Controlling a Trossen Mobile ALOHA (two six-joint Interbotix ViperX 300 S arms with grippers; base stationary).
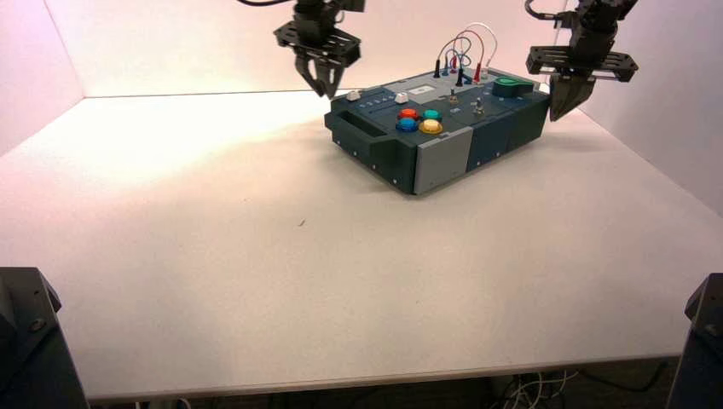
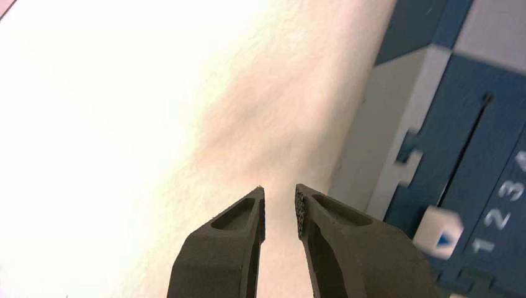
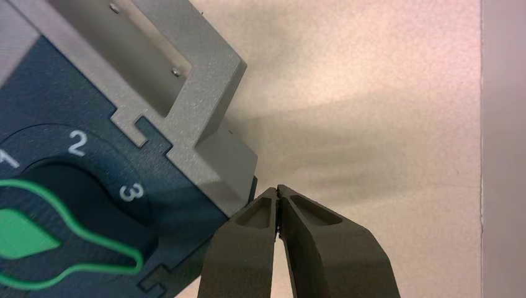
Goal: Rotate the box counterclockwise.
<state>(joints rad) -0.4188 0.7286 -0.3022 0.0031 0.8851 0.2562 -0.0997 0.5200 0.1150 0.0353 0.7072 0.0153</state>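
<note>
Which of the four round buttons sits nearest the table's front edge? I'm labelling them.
The yellow button: it sits at the front right of the cluster on the box, ahead of the red, green and blue ones.

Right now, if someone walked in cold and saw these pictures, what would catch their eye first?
The box, dark teal and grey, sits far back on the white table, with coloured buttons and looping wires on top. A gripper flanks each end: the left gripper slightly open, the right gripper shut by the green knob's corner.
</note>
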